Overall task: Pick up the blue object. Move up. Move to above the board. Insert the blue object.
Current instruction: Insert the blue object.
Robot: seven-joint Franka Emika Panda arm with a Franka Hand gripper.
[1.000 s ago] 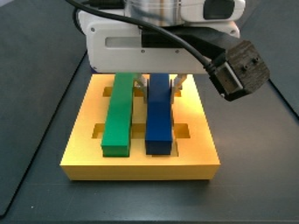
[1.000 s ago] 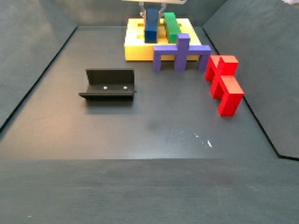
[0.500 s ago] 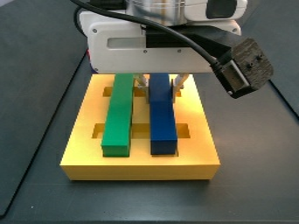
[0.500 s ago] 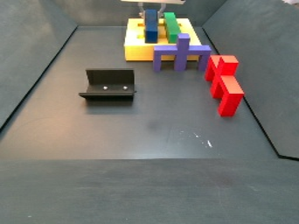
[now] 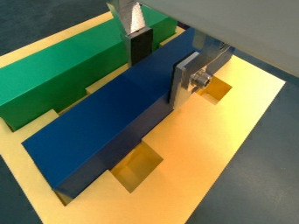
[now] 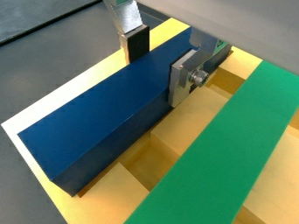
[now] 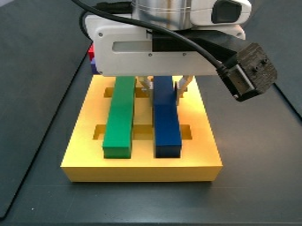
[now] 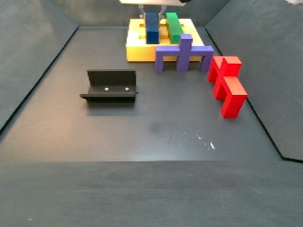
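The blue object (image 7: 168, 124) is a long dark blue bar lying flat in a long groove of the yellow board (image 7: 141, 166), parallel to a green bar (image 7: 120, 115). My gripper (image 7: 163, 88) stands over the bar's far end. In both wrist views the gripper (image 5: 162, 66) (image 6: 158, 63) has one finger on each long side of the blue object (image 5: 105, 122) (image 6: 93, 122), and the pads sit against its edges. In a side view the gripper (image 8: 154, 19) and the blue object (image 8: 153, 29) are small at the far end, on the board (image 8: 140, 53).
The green bar (image 5: 59, 74) fills the neighbouring groove close to one finger. A purple block (image 8: 183, 55) stands against the board's near edge. Red blocks (image 8: 228, 84) stand to the right of it. The fixture (image 8: 110, 86) stands on the dark floor at the left.
The blue object has sunk from a slightly raised, tilted pose to lying flat in its groove. My gripper has come down a little with it.
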